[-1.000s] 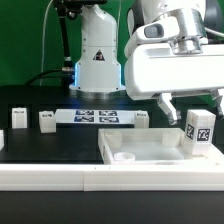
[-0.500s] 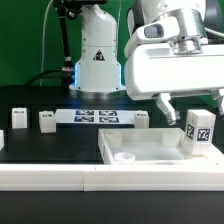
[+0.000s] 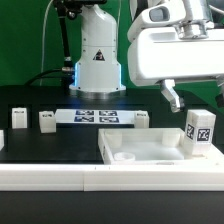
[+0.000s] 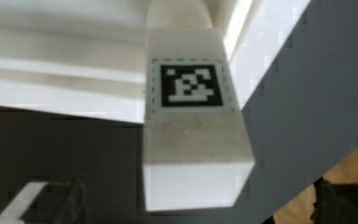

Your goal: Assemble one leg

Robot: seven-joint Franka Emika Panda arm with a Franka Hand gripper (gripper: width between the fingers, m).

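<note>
I am observing the leg [image 3: 199, 133] standing upright on the white panel [image 3: 140, 152], at its corner on the exterior view's right. Its long axis is running vertically and its tag is facing the exterior camera. The gripper [image 3: 197, 100] is hovering just above it, pointing downward, with the jaws spread wide and gripping nothing.

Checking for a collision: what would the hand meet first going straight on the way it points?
Probably the top of the upright leg on the white panel: the wrist view shows it ahead of the hand; depth is unclear.
</note>
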